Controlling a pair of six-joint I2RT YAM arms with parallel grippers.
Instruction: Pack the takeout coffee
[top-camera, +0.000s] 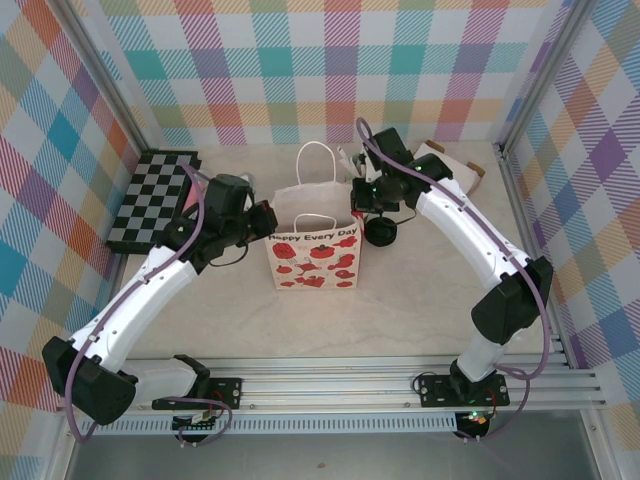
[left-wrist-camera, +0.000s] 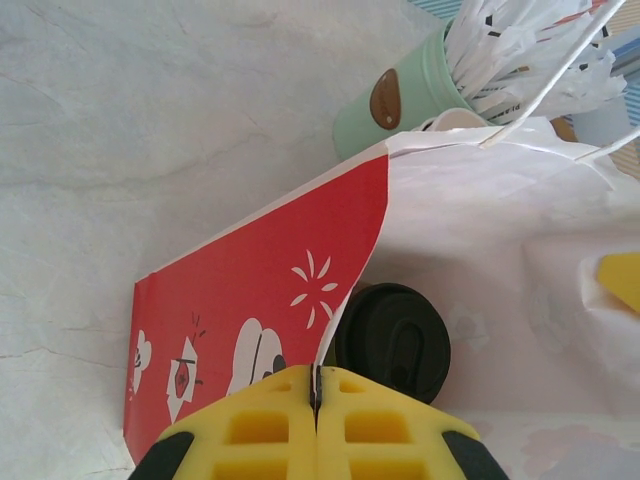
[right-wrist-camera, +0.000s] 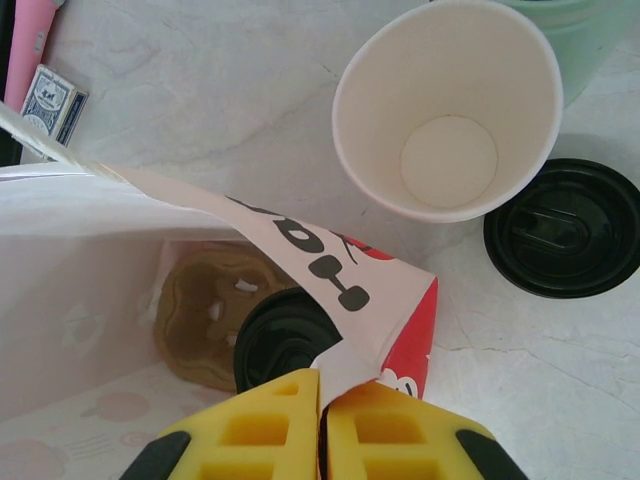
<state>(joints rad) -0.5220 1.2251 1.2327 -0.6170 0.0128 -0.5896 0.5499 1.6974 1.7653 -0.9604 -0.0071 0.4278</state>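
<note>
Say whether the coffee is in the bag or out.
In. The coffee, black lid up, sits inside the bag beside a cup holder.

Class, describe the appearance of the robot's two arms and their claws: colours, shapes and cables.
The left arm and right arm have white links, black joints and purple cables. The left claw and right claw have yellow fingers with square recesses and black corners.

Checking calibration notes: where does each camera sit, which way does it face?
Top: above, behind the bases, looking down on the table; left arm and right arm meet at the bag.
Left wrist: on the left arm, looks down into the bag; left jaws shut on its rim.
Right wrist: on the right arm, looks down into it from the opposite side; right jaws shut on the rim.
Shared: both wrist views catch the black-lidded cup inside.
</note>
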